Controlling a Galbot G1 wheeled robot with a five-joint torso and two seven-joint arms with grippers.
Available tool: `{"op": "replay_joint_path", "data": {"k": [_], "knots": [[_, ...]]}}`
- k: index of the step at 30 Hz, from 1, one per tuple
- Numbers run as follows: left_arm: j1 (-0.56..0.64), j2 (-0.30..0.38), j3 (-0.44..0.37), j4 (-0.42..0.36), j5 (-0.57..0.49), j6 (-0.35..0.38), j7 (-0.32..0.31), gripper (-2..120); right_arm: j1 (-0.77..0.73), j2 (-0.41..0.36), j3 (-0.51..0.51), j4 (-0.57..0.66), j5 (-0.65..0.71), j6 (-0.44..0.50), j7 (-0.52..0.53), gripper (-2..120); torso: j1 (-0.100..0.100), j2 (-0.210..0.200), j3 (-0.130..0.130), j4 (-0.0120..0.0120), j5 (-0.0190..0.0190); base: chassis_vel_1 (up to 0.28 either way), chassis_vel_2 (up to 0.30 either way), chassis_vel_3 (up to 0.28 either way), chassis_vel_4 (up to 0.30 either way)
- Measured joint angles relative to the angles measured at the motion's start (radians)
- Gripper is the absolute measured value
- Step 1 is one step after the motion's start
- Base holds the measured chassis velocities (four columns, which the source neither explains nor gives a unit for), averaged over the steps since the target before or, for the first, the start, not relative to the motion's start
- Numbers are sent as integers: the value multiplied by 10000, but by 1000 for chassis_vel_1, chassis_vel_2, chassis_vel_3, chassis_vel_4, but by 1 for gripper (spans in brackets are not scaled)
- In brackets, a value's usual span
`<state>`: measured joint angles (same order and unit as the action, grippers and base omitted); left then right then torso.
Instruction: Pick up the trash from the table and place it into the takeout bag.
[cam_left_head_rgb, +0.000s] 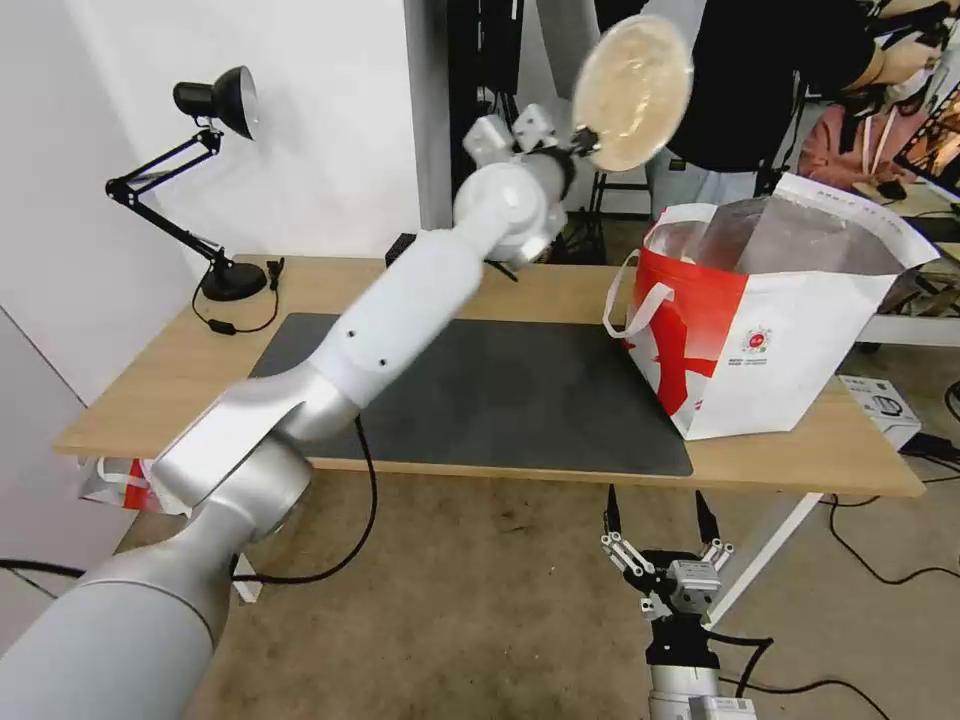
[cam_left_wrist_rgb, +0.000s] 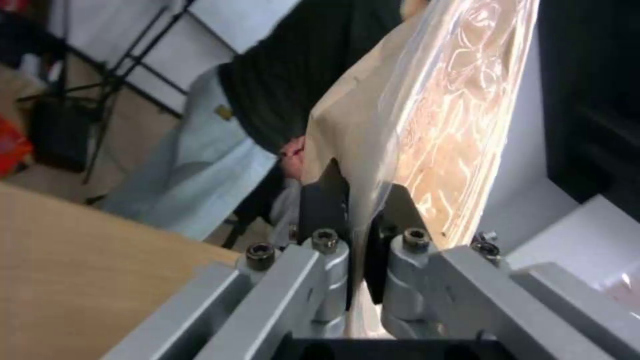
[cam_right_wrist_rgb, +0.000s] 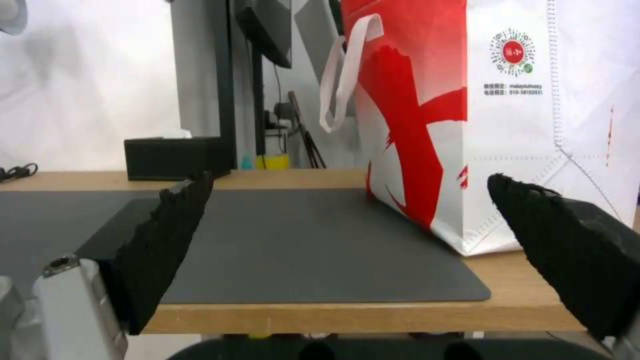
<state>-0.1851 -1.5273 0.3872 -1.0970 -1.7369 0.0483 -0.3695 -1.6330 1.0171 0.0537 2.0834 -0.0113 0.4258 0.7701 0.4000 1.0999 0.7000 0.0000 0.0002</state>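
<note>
My left gripper (cam_left_head_rgb: 585, 142) is raised high over the far side of the table (cam_left_head_rgb: 150, 390) and is shut on the rim of a beige bowl (cam_left_head_rgb: 632, 90), which is tilted on edge. In the left wrist view the jaws (cam_left_wrist_rgb: 360, 200) pinch the bowl's (cam_left_wrist_rgb: 440, 125) thin rim. The bowl hangs up and to the left of the takeout bag (cam_left_head_rgb: 770, 340), a white and red tote standing open at the table's right end. My right gripper (cam_left_head_rgb: 660, 522) waits open in front of the table's front edge; the right wrist view shows it (cam_right_wrist_rgb: 348, 181) facing the bag (cam_right_wrist_rgb: 507, 125).
A dark grey mat (cam_left_head_rgb: 500, 390) covers the middle of the table. A black desk lamp (cam_left_head_rgb: 215, 100) stands at the back left and a black tissue box (cam_right_wrist_rgb: 177, 157) at the back edge. A small red-and-white plastic bag (cam_left_head_rgb: 115, 485) hangs under the left end.
</note>
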Motion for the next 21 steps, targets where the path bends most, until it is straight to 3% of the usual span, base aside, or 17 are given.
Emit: {"op": "replay_joint_path", "data": {"k": [8,21], "knots": [[-810,-817,731,1310,-119,20,1258,1,0,0,0,0,0,0,-1,100,0,0,-2,-5,0,0,0,0,0],[-1204,-846,1384,2841,-76,251,2317,1,0,0,0,0,0,0,0,100,1,0,0,1,-2,0,0,0,0]]}}
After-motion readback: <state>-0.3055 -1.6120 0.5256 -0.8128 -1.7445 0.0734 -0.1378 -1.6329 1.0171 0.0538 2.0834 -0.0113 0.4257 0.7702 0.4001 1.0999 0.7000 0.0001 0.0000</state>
